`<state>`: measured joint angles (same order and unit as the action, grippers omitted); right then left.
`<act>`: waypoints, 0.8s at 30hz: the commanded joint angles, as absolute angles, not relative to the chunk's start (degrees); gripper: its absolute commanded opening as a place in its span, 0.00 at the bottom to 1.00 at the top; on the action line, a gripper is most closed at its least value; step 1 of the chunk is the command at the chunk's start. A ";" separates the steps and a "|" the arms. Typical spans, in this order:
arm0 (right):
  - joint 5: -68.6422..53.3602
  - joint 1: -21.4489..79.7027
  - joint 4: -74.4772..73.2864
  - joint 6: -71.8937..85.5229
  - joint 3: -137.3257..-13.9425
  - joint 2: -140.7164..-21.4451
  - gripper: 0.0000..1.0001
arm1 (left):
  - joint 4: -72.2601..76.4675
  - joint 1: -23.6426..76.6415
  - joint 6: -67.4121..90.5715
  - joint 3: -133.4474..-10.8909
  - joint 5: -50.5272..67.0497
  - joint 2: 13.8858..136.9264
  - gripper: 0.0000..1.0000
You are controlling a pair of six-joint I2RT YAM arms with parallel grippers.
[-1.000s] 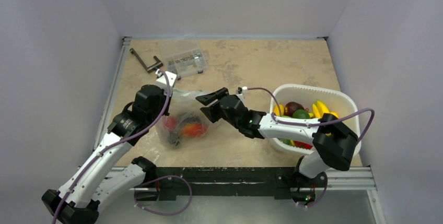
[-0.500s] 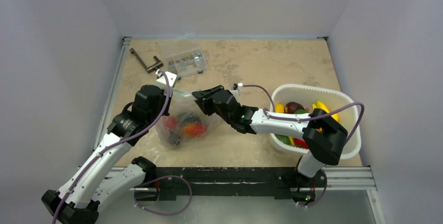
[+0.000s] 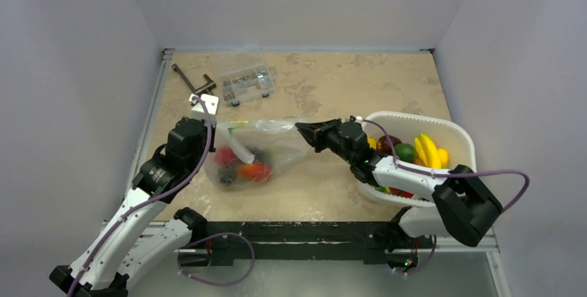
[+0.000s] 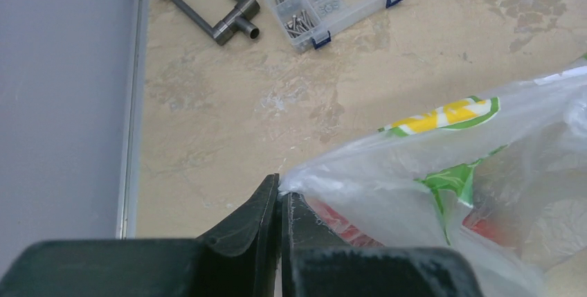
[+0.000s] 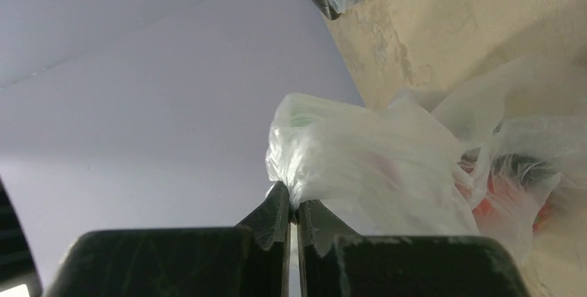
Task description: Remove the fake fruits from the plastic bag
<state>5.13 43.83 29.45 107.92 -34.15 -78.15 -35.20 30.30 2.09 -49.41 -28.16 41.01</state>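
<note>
The plastic bag (image 3: 273, 146) hangs stretched between my two grippers over the table's middle. The fake fruits lie inside it: a red round one (image 3: 225, 156), an orange-red piece (image 3: 255, 170) and a dark grape bunch (image 3: 259, 155). My left gripper (image 3: 220, 134) is shut on the bag's left edge; in the left wrist view its tips (image 4: 280, 196) pinch the film (image 4: 450, 172), with red fruit (image 4: 339, 221) showing through. My right gripper (image 3: 302, 129) is shut on the bag's right end; in the right wrist view its tips (image 5: 294, 207) clamp bunched film (image 5: 360, 158).
A white basket (image 3: 457, 131) at the right holds a yellow banana (image 3: 429, 148), a green fruit (image 3: 401, 150) and other fruit. A clear parts box (image 3: 244, 82) and a metal handle (image 3: 194, 82) lie at the back left. Grey walls enclose the table.
My right gripper reached the bag's right side, shut on the film and drew it rightward, stretching the bag out. My left arm shifted slightly back-left, still gripping.
</note>
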 commanded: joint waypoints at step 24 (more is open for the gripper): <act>-7.55 36.25 22.01 87.90 -39.10 -72.42 0.00 | -40.72 29.83 3.51 -56.37 -5.19 38.49 0.77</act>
<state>-7.14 36.32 23.51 90.52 -37.06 -74.67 -34.48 30.06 0.84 -48.60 -10.90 36.75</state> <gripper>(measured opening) 0.008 0.769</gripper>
